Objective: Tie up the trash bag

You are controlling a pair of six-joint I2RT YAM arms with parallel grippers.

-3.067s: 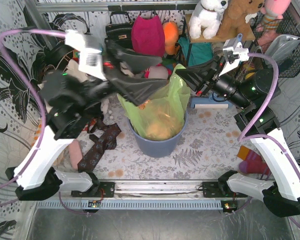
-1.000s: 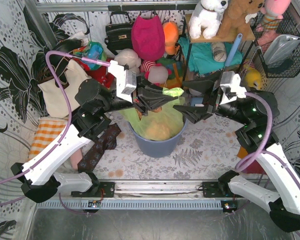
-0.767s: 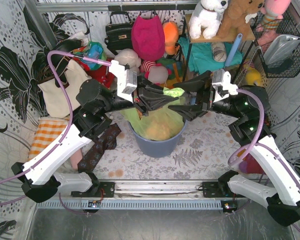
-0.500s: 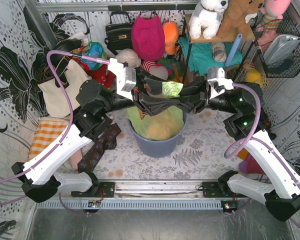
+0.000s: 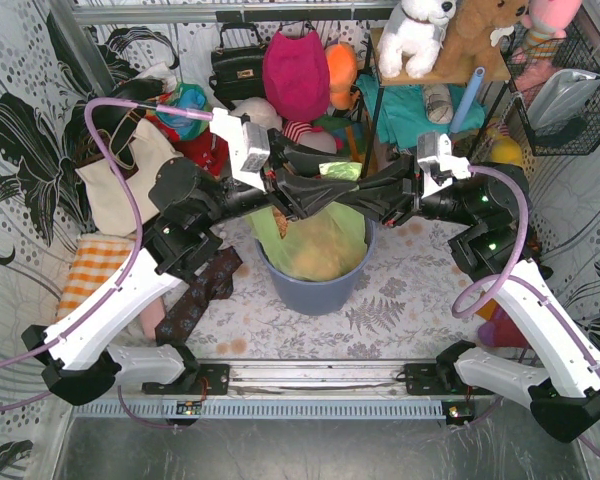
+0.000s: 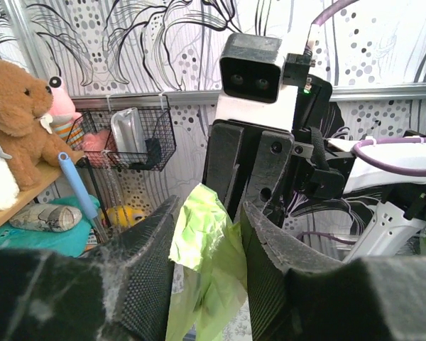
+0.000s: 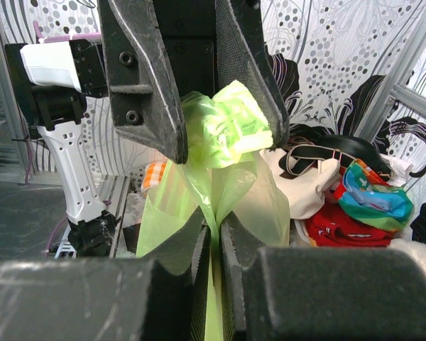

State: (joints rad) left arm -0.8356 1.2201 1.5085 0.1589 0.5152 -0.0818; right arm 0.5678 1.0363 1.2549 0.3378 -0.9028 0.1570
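Trash bag [image 5: 320,235], seated in the bin [image 5: 315,292] at the middle of the tabletop [image 5: 410,290], appears mid-knotting. Its gathered neck is pinched by the right pincer [image 7: 213,238], with the left pincer [image 6: 206,238] spread around it. Closing the left pincer on the bag's top seems called for next.

I find my left gripper [image 6: 207,213] and right gripper [image 7: 213,227] nose to nose over the trash bag [image 5: 325,235], blocking each other; bags [image 5: 240,65] and toys [image 5: 415,35] crowd the table's [image 5: 400,290] far edge; its near edge is passable.
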